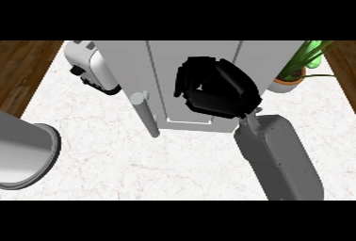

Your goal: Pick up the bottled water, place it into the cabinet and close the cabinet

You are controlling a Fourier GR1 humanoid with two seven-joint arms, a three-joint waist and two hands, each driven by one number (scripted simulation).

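Nearest, the right forearm is seen rising from the lower edge over the counter. The left forearm lies at the left edge, and the left hand is not shown.

The right hand is held against the front of the cabinet, fingers curled toward the thumb. Only cabinet grey shows in the gap between them, and nothing is seen in the grasp. The bottle is not visible anywhere. Whether it is hidden by the hand or already inside cannot be told.

A bar handle stands just left of the hand. Whether the door is ajar cannot be judged from above.

Judgement: the step is at the cabinet, either release or closing. It would be done well if the bottle is confirmed seated upright and clear of the opening. The hand should then be drawn straight back, and the door pushed near the handle side until flush.

Beyond, a toaster is noted far left and a plant far right, both apart from the hand.
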